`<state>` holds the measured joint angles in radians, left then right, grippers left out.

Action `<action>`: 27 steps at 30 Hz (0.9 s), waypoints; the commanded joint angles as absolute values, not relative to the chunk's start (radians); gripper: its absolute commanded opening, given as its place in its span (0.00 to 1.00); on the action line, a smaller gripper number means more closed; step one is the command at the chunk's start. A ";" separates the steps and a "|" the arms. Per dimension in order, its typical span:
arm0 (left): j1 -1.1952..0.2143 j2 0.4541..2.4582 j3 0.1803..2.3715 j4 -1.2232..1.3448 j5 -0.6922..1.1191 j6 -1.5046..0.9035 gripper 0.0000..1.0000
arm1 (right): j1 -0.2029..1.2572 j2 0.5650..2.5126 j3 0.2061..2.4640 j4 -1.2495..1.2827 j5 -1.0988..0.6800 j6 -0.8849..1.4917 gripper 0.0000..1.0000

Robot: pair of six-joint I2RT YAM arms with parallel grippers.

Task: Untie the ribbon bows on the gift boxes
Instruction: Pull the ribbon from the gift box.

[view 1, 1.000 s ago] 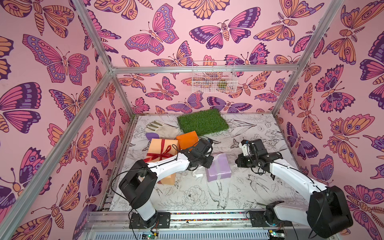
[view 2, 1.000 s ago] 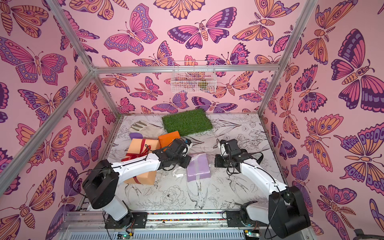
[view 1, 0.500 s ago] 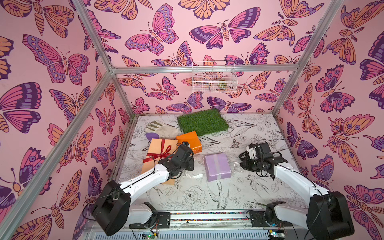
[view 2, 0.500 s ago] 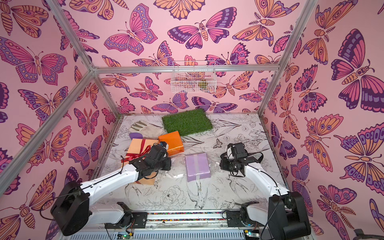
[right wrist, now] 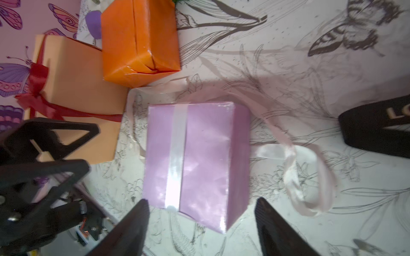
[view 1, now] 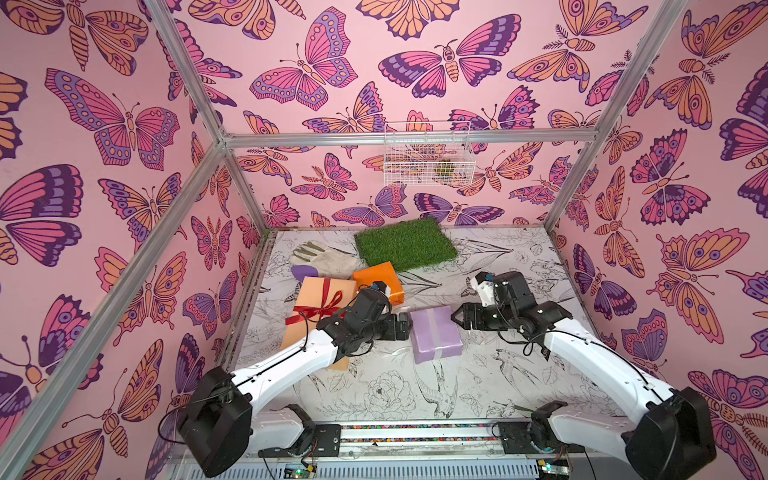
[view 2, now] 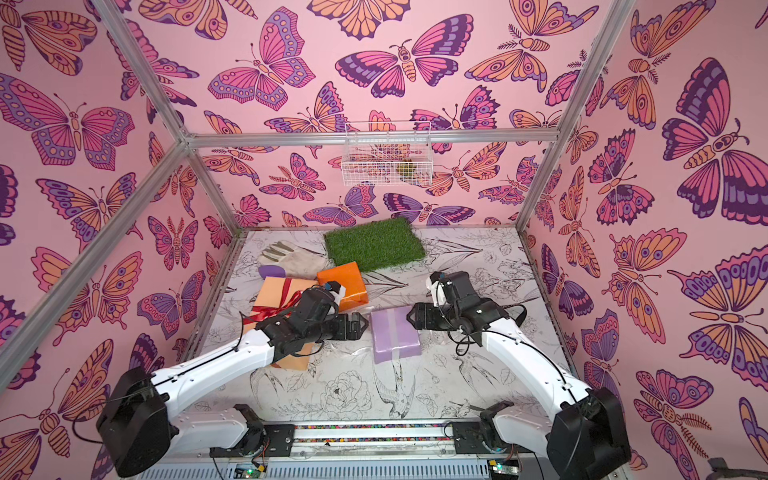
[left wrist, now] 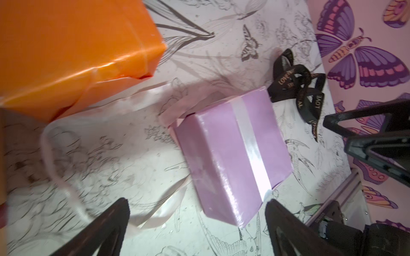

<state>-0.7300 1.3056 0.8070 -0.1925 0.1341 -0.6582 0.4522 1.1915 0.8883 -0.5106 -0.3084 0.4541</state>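
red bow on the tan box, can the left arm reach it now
Probably yes: the red bow lies uncovered atop the tan box beside the left arm, and the left gripper is open and empty.

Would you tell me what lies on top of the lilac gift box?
Only a flat band of pale ribbon crosses the top of the lilac box; no bow or knot shows there. Its loose ends trail on the table beside it. Whether it runs underneath is hidden.

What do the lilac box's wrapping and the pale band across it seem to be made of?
The lilac box looks wrapped in glossy paper: crisp folded edges, soft glare. The pale ribbon across it seems satin-like fabric, judging by its bright sheen.
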 commanded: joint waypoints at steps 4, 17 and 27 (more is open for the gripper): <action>-0.773 1.411 0.783 0.009 0.239 -0.716 0.70 | 0.616 1.296 1.021 -0.678 -0.073 0.519 0.56; -0.776 1.513 0.759 0.052 0.227 -0.664 0.63 | 0.794 1.545 1.174 -0.755 0.111 0.570 0.43; -0.775 1.550 0.732 0.053 0.213 -0.658 0.61 | 0.830 1.706 1.242 -0.772 0.117 0.576 0.44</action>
<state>-0.7738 1.5188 0.7475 0.0574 0.2184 -0.6750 0.8246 1.6730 1.2266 -0.7265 0.0986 0.5541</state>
